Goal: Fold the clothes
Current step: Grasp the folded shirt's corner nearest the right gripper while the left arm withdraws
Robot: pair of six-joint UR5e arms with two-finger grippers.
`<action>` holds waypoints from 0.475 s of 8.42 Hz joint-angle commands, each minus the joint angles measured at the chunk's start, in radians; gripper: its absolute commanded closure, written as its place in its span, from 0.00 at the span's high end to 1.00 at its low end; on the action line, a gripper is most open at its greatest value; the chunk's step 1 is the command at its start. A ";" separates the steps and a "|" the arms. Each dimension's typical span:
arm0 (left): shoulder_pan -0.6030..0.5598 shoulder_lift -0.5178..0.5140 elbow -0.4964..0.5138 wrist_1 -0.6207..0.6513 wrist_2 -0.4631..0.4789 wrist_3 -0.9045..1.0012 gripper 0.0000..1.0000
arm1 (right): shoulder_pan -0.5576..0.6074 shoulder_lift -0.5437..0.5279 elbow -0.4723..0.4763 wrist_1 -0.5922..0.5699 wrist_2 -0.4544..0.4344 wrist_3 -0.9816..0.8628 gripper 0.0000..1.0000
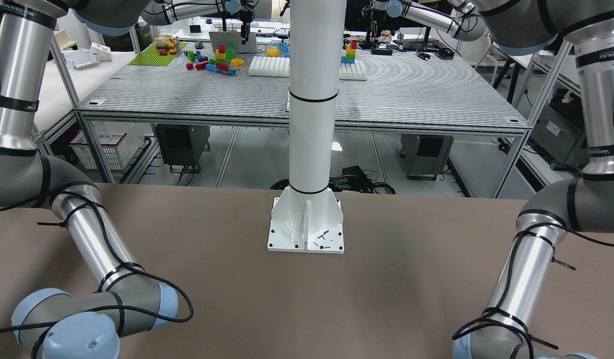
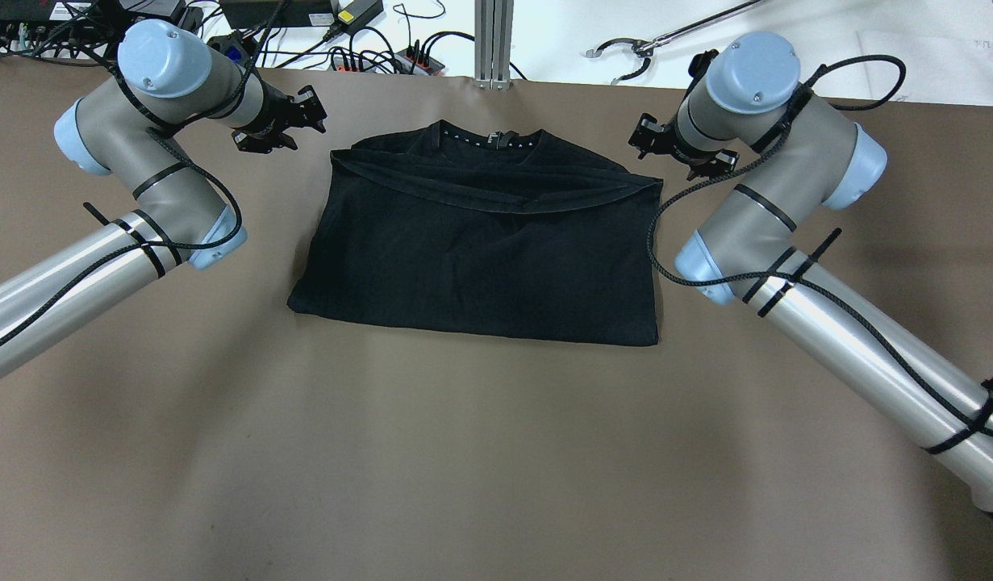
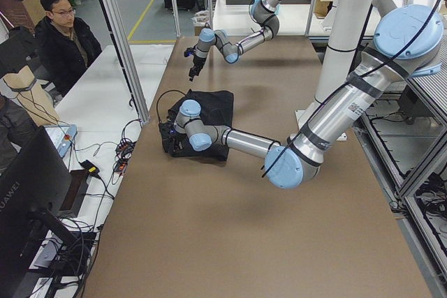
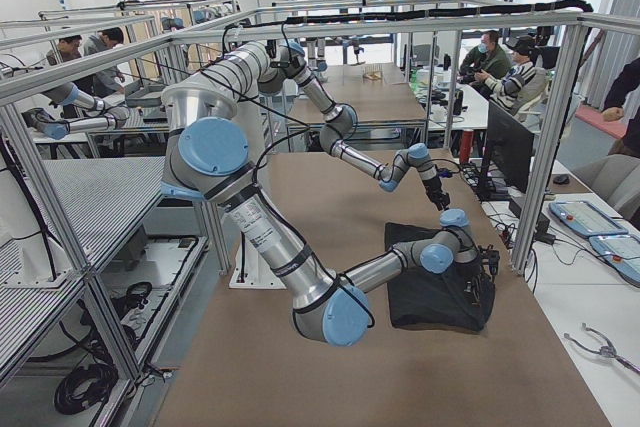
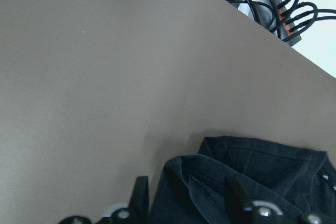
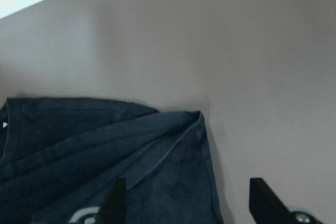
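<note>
Over the surface (image 2: 496, 452), left hand (image 2: 297, 125) and right hand (image 2: 667, 150) gape empty by the garment's (image 2: 480, 258) 10 and 2 o'clock corners, seemingly ready to pinch.

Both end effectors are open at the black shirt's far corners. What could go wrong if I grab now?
The garment corners are stacked layers, so the left end effector or right end effector might pinch only the top fold and pull the tuck apart. One finger of each hangs over bare table, so a straight descent may catch little fabric or slip off the edge.
</note>
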 commanded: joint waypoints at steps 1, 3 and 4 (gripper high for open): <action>0.002 0.004 -0.020 -0.001 -0.005 -0.010 0.59 | -0.147 -0.255 0.313 0.006 -0.004 0.121 0.83; 0.000 0.012 -0.046 -0.001 -0.006 -0.010 0.59 | -0.217 -0.380 0.432 0.022 -0.015 0.214 0.79; 0.000 0.019 -0.060 -0.001 -0.005 -0.010 0.59 | -0.285 -0.398 0.420 0.058 -0.078 0.265 0.78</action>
